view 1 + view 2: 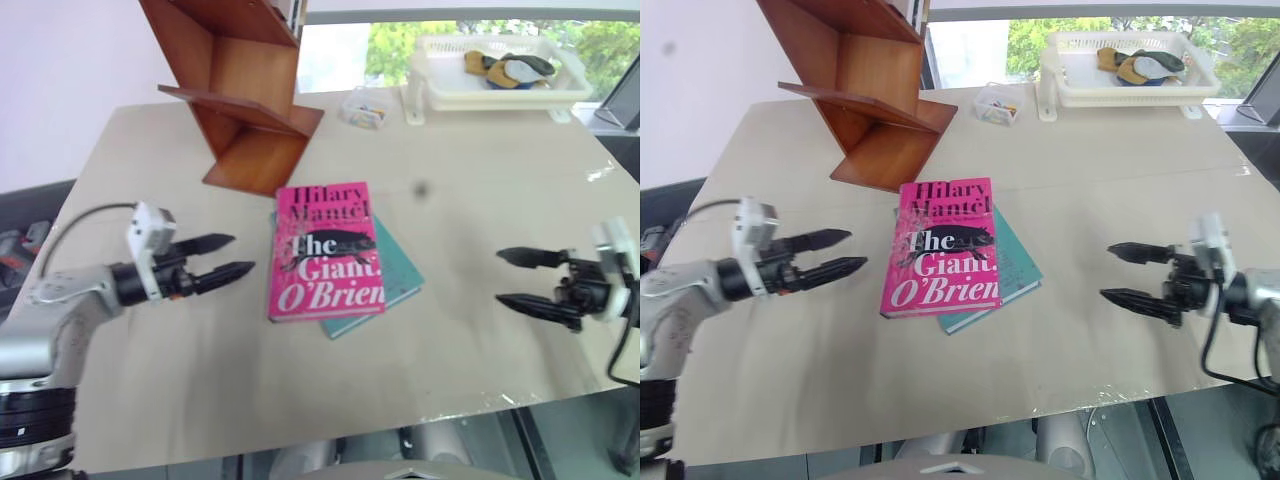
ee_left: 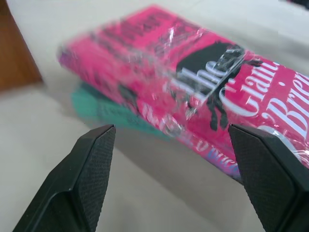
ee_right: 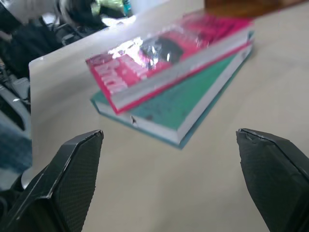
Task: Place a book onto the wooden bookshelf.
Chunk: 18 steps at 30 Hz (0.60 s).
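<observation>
Silver-grey left arm [image 1: 55,300], white wrist camera block [image 1: 150,232], thin grey cable [image 1: 85,218], black tapered textured jaws

Table [image 1: 150,400]: pale beige top, glossy film at the near edge.
Teal book [image 1: 400,275]: flat mid-table, lying askew, mostly covered by another volume.
White basket [image 1: 500,95]: plastic, slotted walls, at the far right edge of the table; holds soft items in yellow, dark and pale tones (kind not discernible).
Small clear box [image 1: 362,110]: just left of the basket, with small coloured contents.
</observation>
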Each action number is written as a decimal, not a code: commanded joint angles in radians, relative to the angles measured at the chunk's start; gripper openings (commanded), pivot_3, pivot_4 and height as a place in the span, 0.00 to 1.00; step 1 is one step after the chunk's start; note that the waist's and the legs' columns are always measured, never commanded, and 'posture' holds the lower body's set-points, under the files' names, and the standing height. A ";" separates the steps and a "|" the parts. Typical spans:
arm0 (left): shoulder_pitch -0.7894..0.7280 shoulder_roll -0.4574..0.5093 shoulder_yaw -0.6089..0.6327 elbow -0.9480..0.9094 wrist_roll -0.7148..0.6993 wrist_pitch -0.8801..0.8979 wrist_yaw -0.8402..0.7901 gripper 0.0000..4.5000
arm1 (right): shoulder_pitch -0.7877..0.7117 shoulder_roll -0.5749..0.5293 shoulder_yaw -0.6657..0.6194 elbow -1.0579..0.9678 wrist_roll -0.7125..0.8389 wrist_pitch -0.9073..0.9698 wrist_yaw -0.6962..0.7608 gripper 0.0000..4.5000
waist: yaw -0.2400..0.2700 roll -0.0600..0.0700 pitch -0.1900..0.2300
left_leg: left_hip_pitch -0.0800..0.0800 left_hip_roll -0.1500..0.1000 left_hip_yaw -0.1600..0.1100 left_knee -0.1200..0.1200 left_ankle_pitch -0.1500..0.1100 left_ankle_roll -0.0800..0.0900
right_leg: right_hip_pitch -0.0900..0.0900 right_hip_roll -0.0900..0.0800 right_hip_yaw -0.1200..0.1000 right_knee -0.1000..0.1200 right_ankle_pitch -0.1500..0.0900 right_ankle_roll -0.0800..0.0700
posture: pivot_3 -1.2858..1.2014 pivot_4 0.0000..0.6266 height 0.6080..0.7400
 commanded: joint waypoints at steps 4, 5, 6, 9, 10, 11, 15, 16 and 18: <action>-0.134 -0.069 -0.029 0.149 -0.146 0.268 0.019 0.87 | 0.065 -0.115 -0.199 -0.176 0.149 0.104 -0.021 1.00 | 0.005 -0.001 0.000 | 0.000 0.000 0.000 0.002 0.000 0.000 | 0.000 0.000 -0.001 0.000 0.000 0.000 | 0.52 0.24 1.00; -0.152 -0.066 -0.037 0.189 -0.151 0.307 0.010 0.87 | 0.067 -0.129 -0.222 -0.199 0.173 0.118 -0.025 1.00 | 0.003 -0.001 0.000 | 0.000 0.000 0.000 0.002 0.000 0.000 | 0.000 0.000 -0.001 0.001 0.000 0.000 | 0.52 0.24 1.00; -0.168 -0.066 -0.043 0.225 -0.153 0.334 0.000 0.87 | 0.069 -0.140 -0.242 -0.219 0.196 0.130 -0.027 1.00 | 0.001 -0.001 0.000 | 0.000 0.000 0.000 0.001 0.000 0.000 | 0.000 0.000 0.000 0.001 0.000 0.000 | 0.52 0.24 1.00; -0.233 -0.089 -0.057 0.331 -0.196 0.452 -0.028 0.87 | 0.074 -0.169 -0.280 -0.265 0.243 0.159 -0.032 1.00 | 0.001 -0.002 0.000 | 0.000 0.000 0.000 0.001 0.000 0.000 | 0.000 0.000 0.000 0.001 0.000 0.000 | 0.52 0.24 1.00; -0.247 -0.094 -0.085 0.348 -0.199 0.486 -0.047 0.87 | 0.073 -0.176 -0.287 -0.277 0.257 0.167 -0.039 1.00 | 0.001 -0.002 -0.001 | 0.000 0.000 0.000 0.001 0.000 0.000 | 0.000 0.000 0.000 0.001 0.000 0.000 | 0.52 0.24 1.00; -0.259 -0.098 -0.120 0.364 -0.190 0.506 -0.067 0.87 | 0.072 -0.180 -0.291 -0.287 0.265 0.168 -0.045 1.00 | 0.002 -0.002 -0.001 | 0.000 0.000 0.000 0.002 0.000 0.000 | 0.001 0.000 -0.001 0.001 0.000 0.000 | 0.52 0.24 1.00; -0.315 -0.129 -0.155 0.447 -0.177 0.552 -0.083 0.87 | 0.071 -0.183 -0.287 -0.302 0.277 0.173 -0.065 1.00 | 0.007 -0.003 0.000 | 0.000 -0.001 -0.001 0.002 0.000 0.000 | 0.002 -0.001 -0.001 0.000 0.000 0.000 | 0.52 0.24 1.00; -0.340 -0.148 -0.149 0.480 -0.192 0.584 -0.082 0.87 | 0.075 -0.180 -0.284 -0.305 0.275 0.169 -0.066 1.00 | 0.010 -0.003 0.000 | 0.000 -0.001 -0.001 0.002 0.000 0.000 | 0.002 -0.001 -0.001 0.000 0.000 0.000 | 0.52 0.24 1.00; -0.380 -0.182 -0.152 0.535 -0.202 0.631 -0.088 0.87 | 0.087 -0.176 -0.280 -0.303 0.260 0.159 -0.065 1.00 | 0.017 -0.003 -0.001 | 0.000 -0.001 -0.001 0.002 0.000 0.000 | 0.002 -0.001 -0.002 0.000 0.000 0.000 | 0.52 0.24 1.00</action>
